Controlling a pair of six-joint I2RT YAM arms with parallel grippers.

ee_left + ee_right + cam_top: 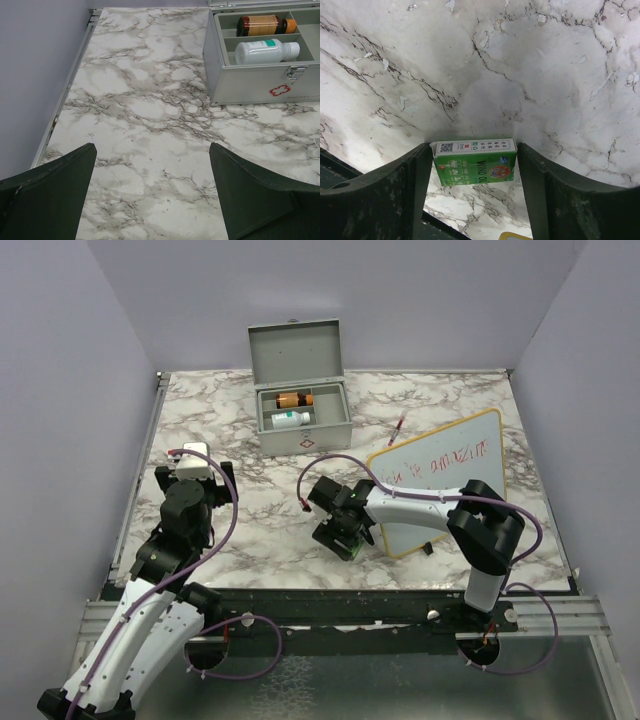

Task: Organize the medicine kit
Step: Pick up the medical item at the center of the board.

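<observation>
One medicine kit (285,440), crosswise, latch (296,73) nearward

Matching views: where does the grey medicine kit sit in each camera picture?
Top external: medicine kit, open, at the far middle of the marble tabletop.
Left wrist: medicine kit in the upper right corner, latch facing the camera.
Right wrist: not in it; green box between the right claw's fingers.
Shared landmark: white bottle inside the kit, in top and left wrist; marble tabletop in all three.
</observation>
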